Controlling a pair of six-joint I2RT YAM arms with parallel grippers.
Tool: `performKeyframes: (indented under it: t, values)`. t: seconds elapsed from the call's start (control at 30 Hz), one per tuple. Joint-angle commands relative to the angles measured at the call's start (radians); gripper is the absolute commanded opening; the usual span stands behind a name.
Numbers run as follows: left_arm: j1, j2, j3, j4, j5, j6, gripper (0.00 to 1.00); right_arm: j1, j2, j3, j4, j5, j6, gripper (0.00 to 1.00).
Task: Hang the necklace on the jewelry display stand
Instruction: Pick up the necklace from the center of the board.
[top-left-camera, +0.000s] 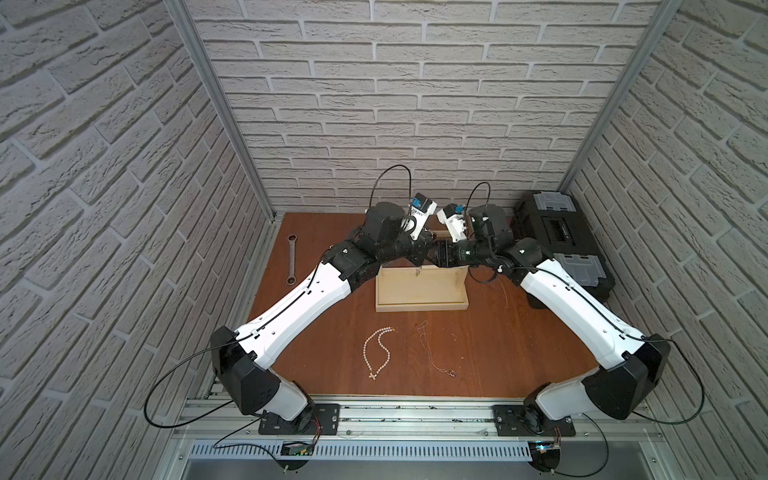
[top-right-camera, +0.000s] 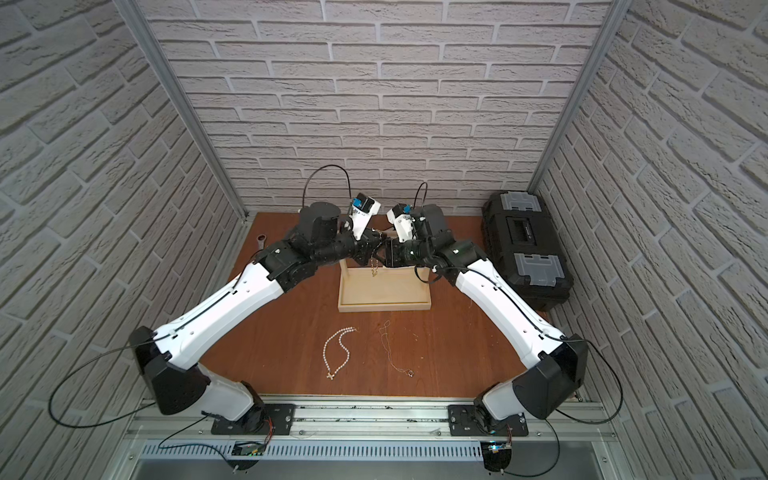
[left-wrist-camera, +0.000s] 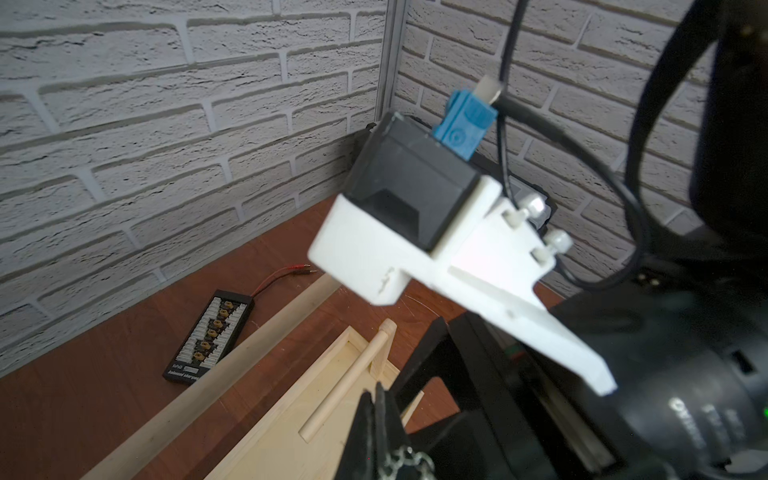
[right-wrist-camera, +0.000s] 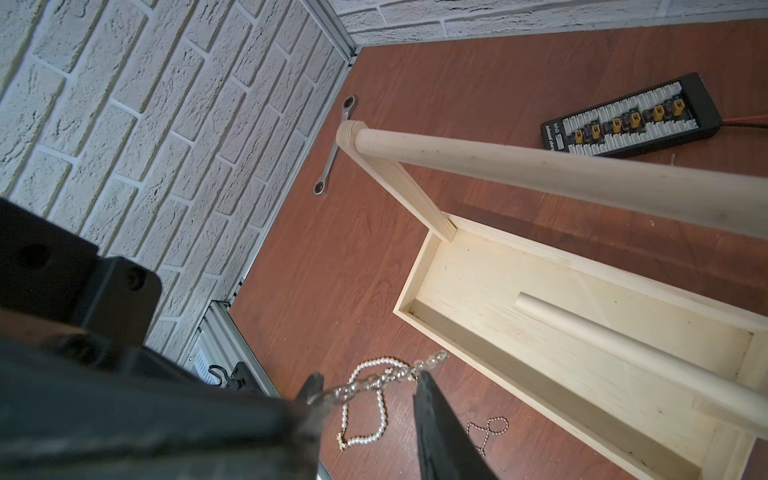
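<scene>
- Left pincer is clamped on the chain necklace.
- Right pincer is parted around that chain, the jewelry display stand just beyond.

I'm seeing the brown desk carrying the wooden stand, a wrench, a black toolbox, a connector board, and 2 pieces lying in front: pearl necklace, thin chain.

We see a silver link-chain necklace dangling above the pale wooden tray-and-dowel display stand, which stands upright.
</scene>
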Motion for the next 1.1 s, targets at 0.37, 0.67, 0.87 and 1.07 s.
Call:
performKeyframes:
  t: [0.37, 0.67, 0.87, 1.07]
  values:
    - [0.068, 0.105, 0.094, -0.005, 0.001, -0.031, 0.0, 0.002, 0.048, 0.106, 0.077, 0.07, -0.022, 0.19]
    - [0.079, 0.157, 0.162, -0.027, 0.044, -0.024, 0.0, -0.011, 0.11, 0.144, 0.068, 0.102, -0.053, 0.27]
    - [0.079, 0.17, 0.18, -0.044, 0.055, -0.019, 0.0, -0.026, 0.109, 0.152, 0.056, 0.105, -0.063, 0.26]
    - [0.079, 0.174, 0.18, -0.046, 0.053, -0.021, 0.0, -0.027, 0.045, 0.108, 0.05, 0.119, -0.085, 0.26]
